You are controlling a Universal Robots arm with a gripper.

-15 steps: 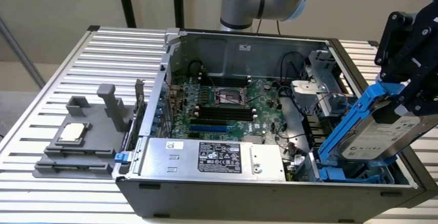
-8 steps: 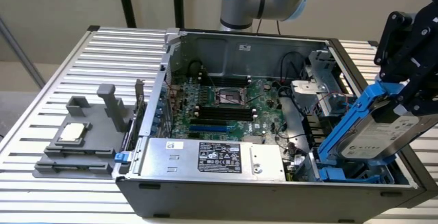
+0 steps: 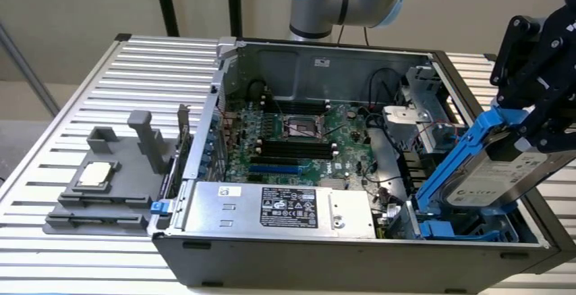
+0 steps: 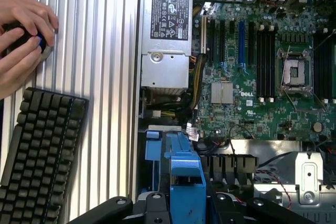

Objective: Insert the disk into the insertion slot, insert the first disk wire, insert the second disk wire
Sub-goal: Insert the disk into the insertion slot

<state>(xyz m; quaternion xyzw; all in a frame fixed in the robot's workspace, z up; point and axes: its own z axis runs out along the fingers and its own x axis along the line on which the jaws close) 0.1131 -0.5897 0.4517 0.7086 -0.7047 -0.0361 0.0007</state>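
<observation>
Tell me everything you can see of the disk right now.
The disk is a silver metal hard drive with a white printed label, clipped in a bright blue plastic carrier frame. The black claw grips its upper end. It hangs steeply tilted, lower end at the insertion slot in a corner of the open case, not yet seated.

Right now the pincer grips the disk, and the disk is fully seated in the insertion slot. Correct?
Not seated. The exterior view shows the pincer gripping the disk, but the disk is tilted and raised over the insertion slot, not fully seated in it.
</observation>
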